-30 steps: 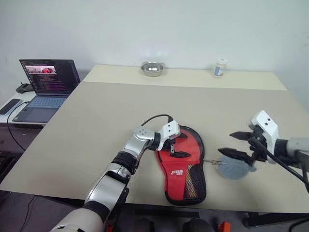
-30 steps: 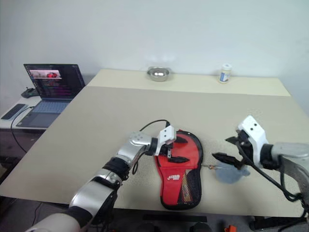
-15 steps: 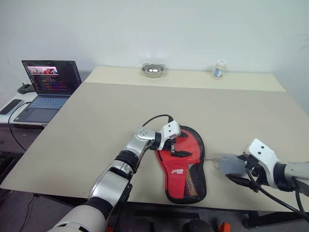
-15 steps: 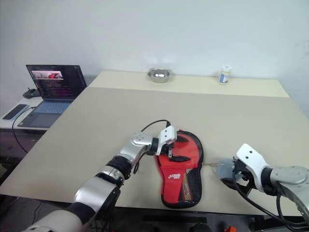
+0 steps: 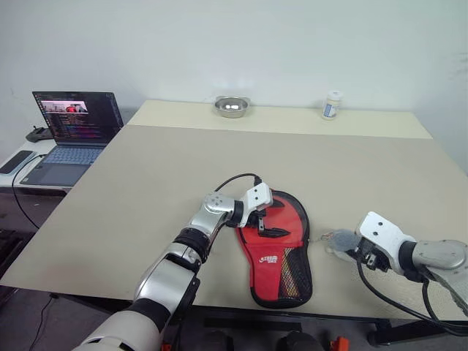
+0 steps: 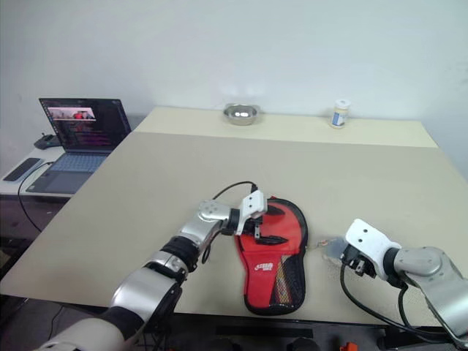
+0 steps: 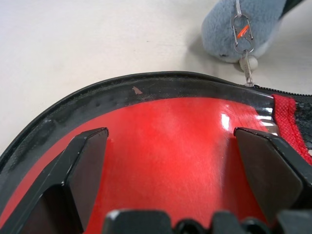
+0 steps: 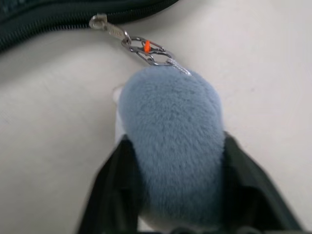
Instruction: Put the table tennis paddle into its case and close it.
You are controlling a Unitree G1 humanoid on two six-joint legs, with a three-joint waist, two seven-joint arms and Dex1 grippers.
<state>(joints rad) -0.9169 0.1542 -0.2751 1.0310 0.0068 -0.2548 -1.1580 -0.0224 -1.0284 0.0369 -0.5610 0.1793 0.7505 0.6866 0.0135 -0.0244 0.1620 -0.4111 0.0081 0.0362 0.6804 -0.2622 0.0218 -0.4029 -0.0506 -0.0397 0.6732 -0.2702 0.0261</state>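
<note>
Right wrist view has my right pincer (image 8: 170,195) clamped on the fluffy zipper pull (image 8: 173,146), head views have the left pincer (image 7: 175,165) spread over the case (image 5: 278,252) near-centre on the worktop (image 5: 146,190); paddle looks inside, zipping remains.

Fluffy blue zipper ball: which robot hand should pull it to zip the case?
The right gripper: its fingers already squeeze the fluffy blue ball clipped to the zipper. The left gripper rests open on the case.

A plain lab or test room: bare white wall (image 5: 292,44), wide beige surface (image 5: 183,168), open laptop (image 5: 69,135) running on a side desk (image 5: 11,172).
</note>
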